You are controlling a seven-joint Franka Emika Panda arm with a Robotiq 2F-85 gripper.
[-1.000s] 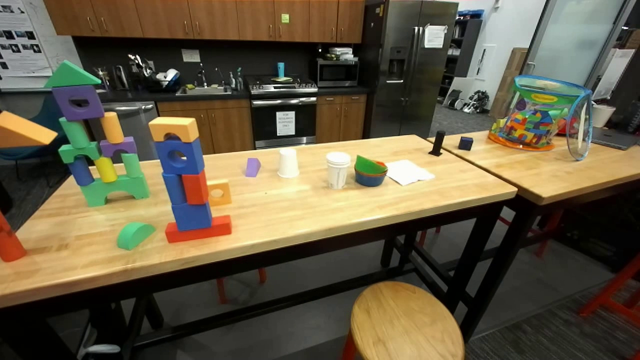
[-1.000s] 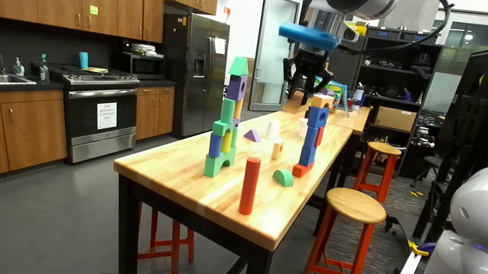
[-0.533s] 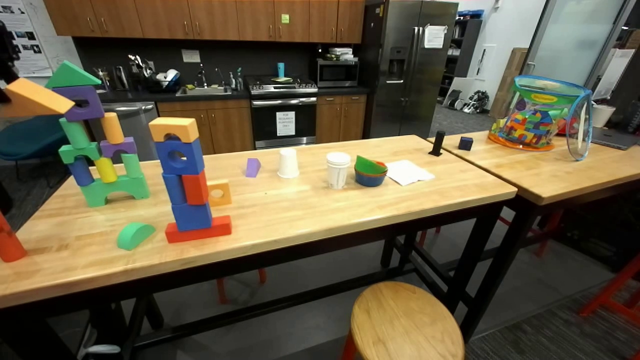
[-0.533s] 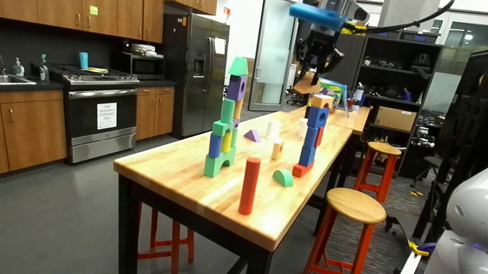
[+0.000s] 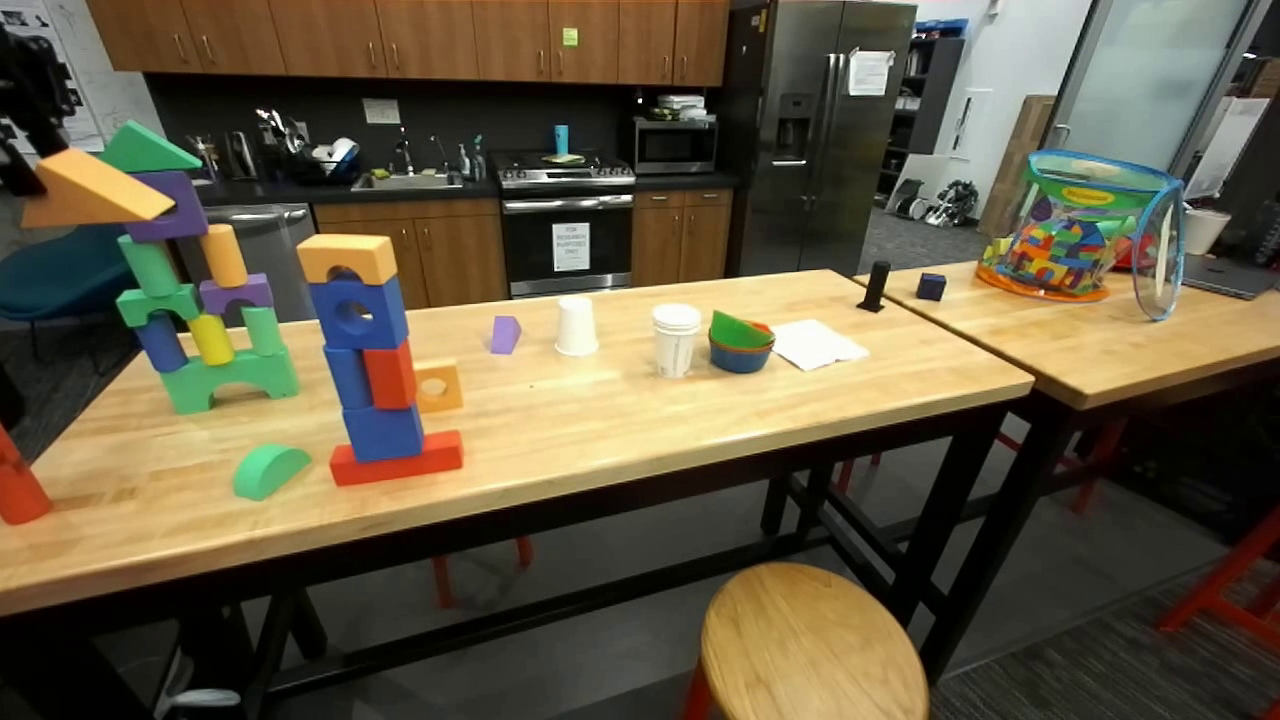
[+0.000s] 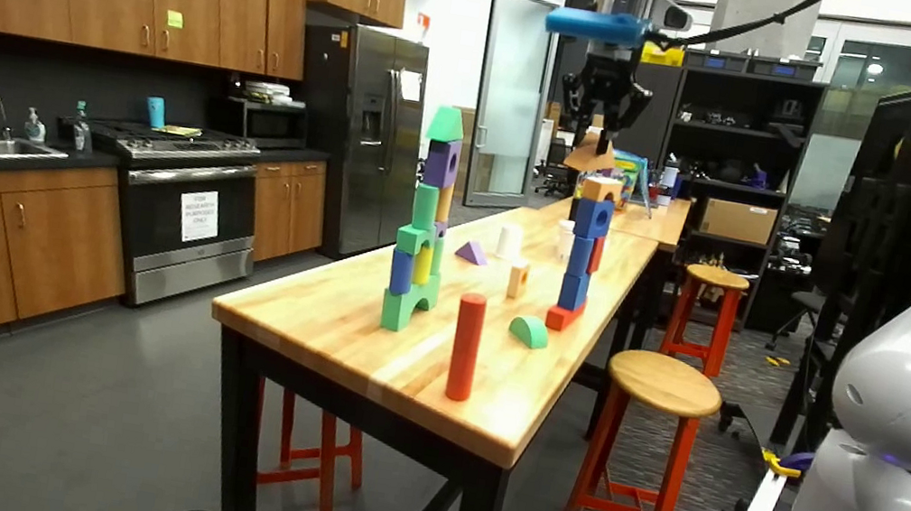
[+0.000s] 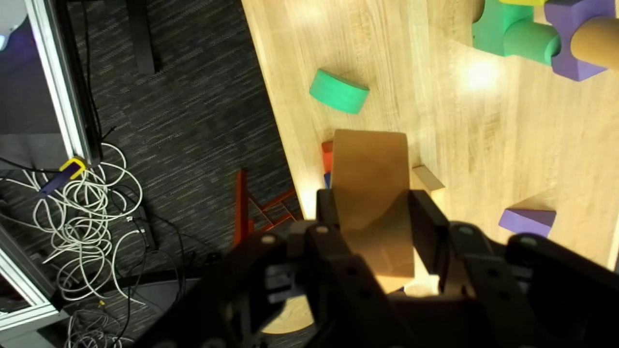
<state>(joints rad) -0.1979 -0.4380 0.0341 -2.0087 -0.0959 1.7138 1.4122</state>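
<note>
Up close, the orange wedge is gripped across its sides by the pincer, held aloft, clear of the desk. Light, squeezable foam is suggested, best pinched mid-body. Beyond, a blue-and-red tower, then an upturned white cup, are seen.

It's a pale butcher-block wood table, and sitting right on it you've got a green arch block, a flat red bar block near a long edge, a green half-round block close by, an upright red cylinder, a purple wedge block, an orange block with a round hole, an upside-down white cup, another white cup, a round blue bowl and some white paper.
</note>
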